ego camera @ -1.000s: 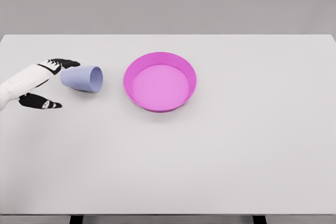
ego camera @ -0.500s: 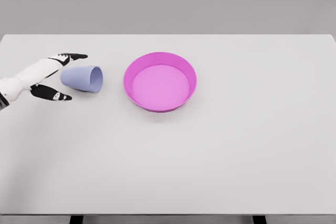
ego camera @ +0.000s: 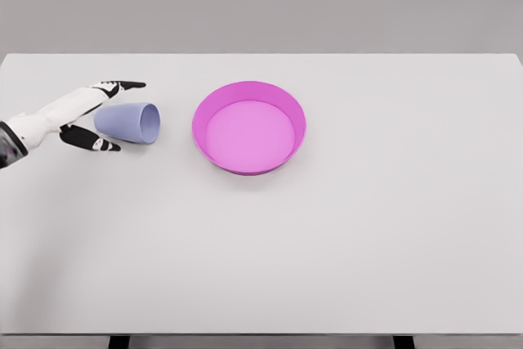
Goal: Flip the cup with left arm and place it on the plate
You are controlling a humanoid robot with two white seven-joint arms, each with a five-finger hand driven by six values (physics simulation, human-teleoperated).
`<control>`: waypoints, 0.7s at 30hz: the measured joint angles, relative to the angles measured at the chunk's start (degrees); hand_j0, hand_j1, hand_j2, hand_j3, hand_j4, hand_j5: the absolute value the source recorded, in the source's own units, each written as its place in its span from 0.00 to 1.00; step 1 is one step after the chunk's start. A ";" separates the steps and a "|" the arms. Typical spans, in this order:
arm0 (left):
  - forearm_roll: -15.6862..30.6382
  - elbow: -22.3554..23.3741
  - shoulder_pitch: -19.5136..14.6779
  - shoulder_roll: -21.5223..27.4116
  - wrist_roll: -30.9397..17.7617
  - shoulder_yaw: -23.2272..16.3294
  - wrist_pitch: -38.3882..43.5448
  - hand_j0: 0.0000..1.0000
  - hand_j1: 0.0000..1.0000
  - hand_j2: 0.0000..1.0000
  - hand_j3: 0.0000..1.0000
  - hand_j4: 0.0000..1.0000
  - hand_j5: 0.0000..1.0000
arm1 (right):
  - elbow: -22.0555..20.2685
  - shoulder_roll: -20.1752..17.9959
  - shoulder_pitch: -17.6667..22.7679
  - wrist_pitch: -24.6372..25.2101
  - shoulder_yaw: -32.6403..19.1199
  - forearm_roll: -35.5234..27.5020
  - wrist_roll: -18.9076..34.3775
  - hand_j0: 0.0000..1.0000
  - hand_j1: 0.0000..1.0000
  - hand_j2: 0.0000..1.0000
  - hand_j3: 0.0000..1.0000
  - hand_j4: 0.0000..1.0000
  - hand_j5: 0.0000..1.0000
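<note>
We get one view only, from the head camera, looking down and forward over the white table from its near edge. It sits far enough back that the tabletop fits from front to back, far edge toward 12 o'clock, grey wall beyond. Table legs peek out at 6 o'clock. No second view, so nothing overlaps.

No text, labels, brands or numbers are showing anywhere; nothing readable is appearing on any surface.
</note>
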 measured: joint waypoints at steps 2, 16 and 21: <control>0.01 0.74 -0.61 -0.71 0.00 -0.42 0.00 1.00 1.00 1.00 1.00 1.00 1.00 | 0.00 0.00 0.00 0.00 0.00 0.00 0.00 1.00 1.00 1.00 1.00 1.00 1.00; -1.69 7.25 -2.99 -4.18 -0.03 -1.67 -0.01 1.00 1.00 1.00 1.00 1.00 1.00 | 0.00 0.00 0.00 0.00 0.00 0.00 0.00 1.00 1.00 1.00 1.00 1.00 1.00; -2.20 8.37 -2.99 -4.48 -0.05 -1.71 -0.01 1.00 1.00 1.00 1.00 1.00 1.00 | 0.00 0.00 0.00 0.00 0.00 0.00 0.00 1.00 1.00 1.00 1.00 1.00 1.00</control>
